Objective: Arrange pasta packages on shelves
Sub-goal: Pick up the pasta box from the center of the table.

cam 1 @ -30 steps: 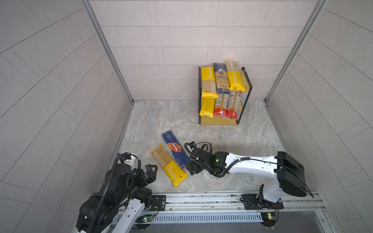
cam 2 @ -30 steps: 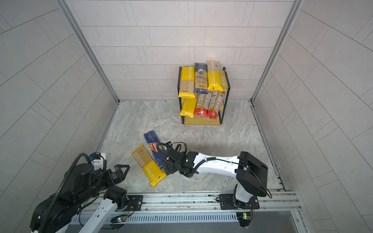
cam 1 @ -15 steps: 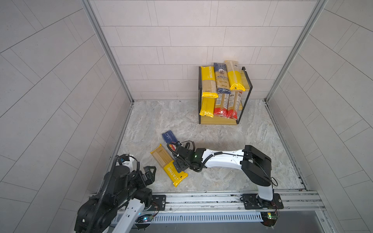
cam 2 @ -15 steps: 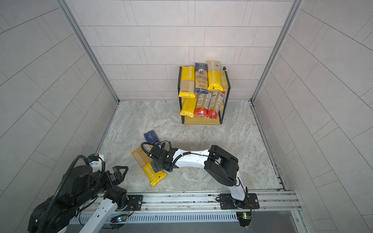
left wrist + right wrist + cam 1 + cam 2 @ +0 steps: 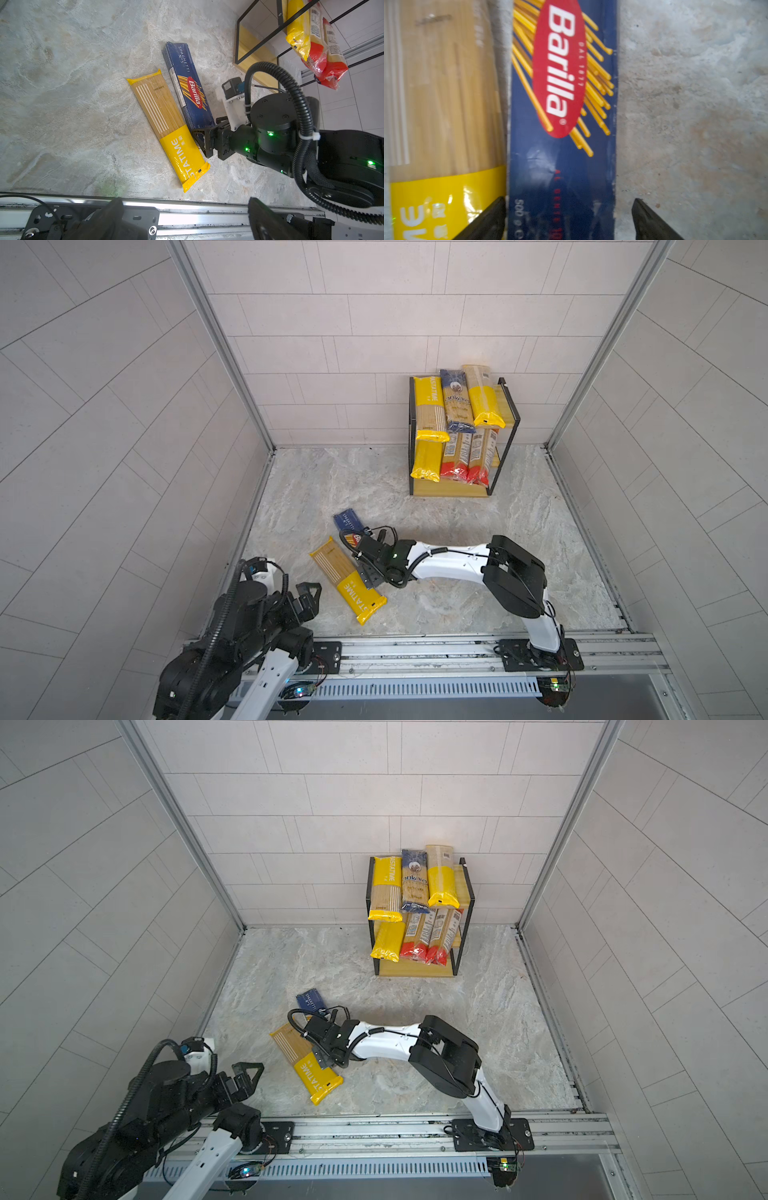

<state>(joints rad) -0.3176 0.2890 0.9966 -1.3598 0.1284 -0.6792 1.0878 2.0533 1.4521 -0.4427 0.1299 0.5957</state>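
A dark blue pasta package [image 5: 562, 104] lies flat on the marble floor, side by side with a yellow PASTATIME package [image 5: 442, 104]. Both top views show them: the blue one [image 5: 348, 520] and the yellow one [image 5: 347, 580]. My right gripper [image 5: 568, 207] is open and low over the blue package's near end, one finger on each side, the outer one off its edge. My left gripper [image 5: 185, 207] is open and holds nothing, by the front rail. The shelves [image 5: 449, 490] stand at the back wall with several packages on the upper tiers.
An aluminium rail [image 5: 415, 649] runs along the front edge with both arm bases on it. Tiled walls close in the left, right and back. My right arm's elbow [image 5: 515, 576] juts up over the floor's middle right. The rack's black frame [image 5: 465, 919] stands near the back right corner.
My right arm has swung left and folded at the elbow, bringing its gripper down over the blue package's near end. Both packages lie where they were. The left arm has hardly moved.
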